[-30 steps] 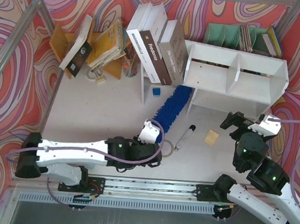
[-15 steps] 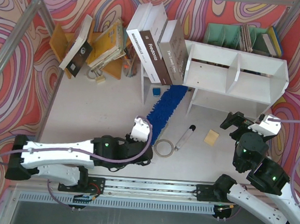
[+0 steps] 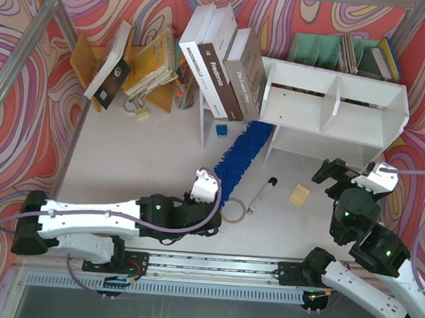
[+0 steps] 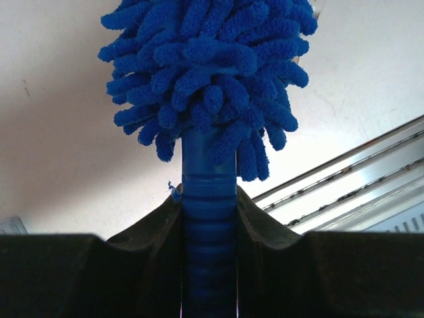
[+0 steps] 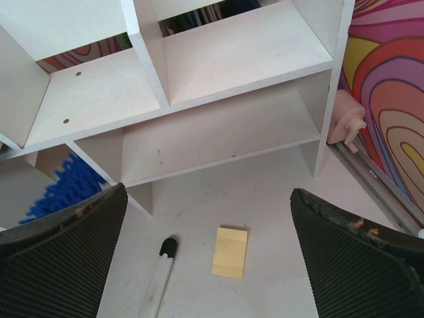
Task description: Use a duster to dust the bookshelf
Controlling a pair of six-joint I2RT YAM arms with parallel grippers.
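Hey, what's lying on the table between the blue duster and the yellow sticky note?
A white marker with a black cap lies between the duster and the yellow note, touching neither. The top view shows it best.

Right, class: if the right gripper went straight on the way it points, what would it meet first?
Probably the bookshelf: the right gripper faces its lower opening, though depth is unclear.

The duster [image 3: 240, 157] lies just beside the bookshelf [image 3: 333, 102]'s left end.
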